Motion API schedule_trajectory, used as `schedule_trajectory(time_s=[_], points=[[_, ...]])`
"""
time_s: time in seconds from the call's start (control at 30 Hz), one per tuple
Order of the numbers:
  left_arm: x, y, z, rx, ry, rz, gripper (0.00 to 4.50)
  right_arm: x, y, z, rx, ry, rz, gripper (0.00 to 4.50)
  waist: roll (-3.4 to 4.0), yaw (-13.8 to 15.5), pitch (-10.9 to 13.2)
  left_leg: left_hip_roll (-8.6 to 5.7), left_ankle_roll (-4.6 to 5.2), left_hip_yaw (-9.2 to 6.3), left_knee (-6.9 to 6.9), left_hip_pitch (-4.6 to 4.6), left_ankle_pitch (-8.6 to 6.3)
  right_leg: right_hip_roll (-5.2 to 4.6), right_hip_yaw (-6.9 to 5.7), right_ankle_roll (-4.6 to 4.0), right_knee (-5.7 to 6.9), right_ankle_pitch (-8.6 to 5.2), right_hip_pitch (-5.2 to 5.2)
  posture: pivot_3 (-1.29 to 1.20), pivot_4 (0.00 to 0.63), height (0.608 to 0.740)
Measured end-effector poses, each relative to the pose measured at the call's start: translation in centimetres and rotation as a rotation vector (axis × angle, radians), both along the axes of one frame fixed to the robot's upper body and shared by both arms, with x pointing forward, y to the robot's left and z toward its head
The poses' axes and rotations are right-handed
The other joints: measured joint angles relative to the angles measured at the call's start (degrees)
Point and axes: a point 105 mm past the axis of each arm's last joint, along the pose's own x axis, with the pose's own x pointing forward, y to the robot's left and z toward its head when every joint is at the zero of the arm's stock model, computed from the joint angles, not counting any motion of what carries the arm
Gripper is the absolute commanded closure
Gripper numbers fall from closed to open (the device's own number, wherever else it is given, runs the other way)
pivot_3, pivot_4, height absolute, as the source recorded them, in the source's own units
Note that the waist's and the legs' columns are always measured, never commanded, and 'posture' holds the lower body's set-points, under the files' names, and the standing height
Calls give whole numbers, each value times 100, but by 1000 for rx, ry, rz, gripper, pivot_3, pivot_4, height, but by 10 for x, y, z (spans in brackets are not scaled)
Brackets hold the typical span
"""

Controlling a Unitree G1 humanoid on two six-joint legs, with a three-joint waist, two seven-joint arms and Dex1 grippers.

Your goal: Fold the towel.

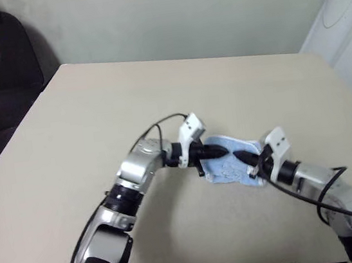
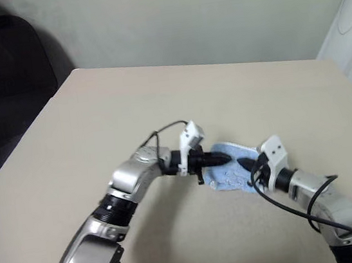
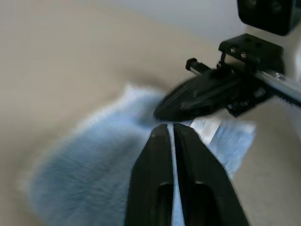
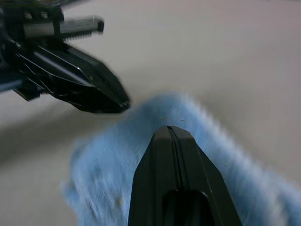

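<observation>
The towel (image 1: 232, 163) is partly hidden behind both tools, its embroidery too small to read.

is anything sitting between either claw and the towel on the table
Nothing visible does. The light-blue towel lies on the beige table with both claws right at it: the left claw over its left edge, the right claw over its right part. Both are shut, tips nearly meeting above the cloth.

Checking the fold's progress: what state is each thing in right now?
towel: bunched small on the table, not spread flat, between the two grippers
left gripper: shut, tip over the towel
right gripper: shut, tip over the towel
table: bare apart from the towel
</observation>
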Motion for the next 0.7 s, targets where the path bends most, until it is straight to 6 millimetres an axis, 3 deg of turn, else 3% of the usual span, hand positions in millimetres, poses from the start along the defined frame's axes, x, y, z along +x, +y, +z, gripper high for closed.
schedule_trajectory(time_s=[0.07, 0.2, 0.37, 0.5, 0.63, 0.7], points=[[6, -3, -29, 95, 12, 26, 4225, 4, 2, -12, 18, 19, -17, 4500, 5, -25, 2, 4, -1, 7, 0, 1, 0, 0, 1, 13, 2, -3, -6, 0, 150, 740], [18, -12, -35, 166, -87, 0, 4225, 14, -2, -19, -7, -2, -42, 4500, -7, -25, -37, 2, -20, -1, 1, 41, -11, 2, 1, 40, -6, -18, 53, 0, 150, 740], [17, -7, -31, 49, -35, 19, 4225, 8, -3, -17, -7, -26, -40, 4500, 2, -36, -35, 0, -22, -3, 1, 34, -16, 3, 3, 44, -11, -53, 55, 0, 150, 740], [16, 12, -7, -136, 53, 82, 4225, 5, -12, 5, 3, -77, -52, 4500, 7, -57, -31, 4, -42, 5, 1, -35, 18, 4, 0, 21, 2, -13, -25, 0, 150, 740], [28, 45, 39, -303, 70, 189, 4225, 3, -33, 41, 41, -150, -86, 4500, 4, -51, -32, 9, -46, 9, -15, -31, 34, 12, -3, -1, -3, -4, -24, 0, 150, 740], [33, 64, 53, -345, 71, 247, 4254, 1, -43, 57, 91, -155, -95, 4156, 3, -51, -32, 5, -45, 12, -15, -21, 27, 11, 3, 2, -4, -9, -13, 0, 150, 740]])
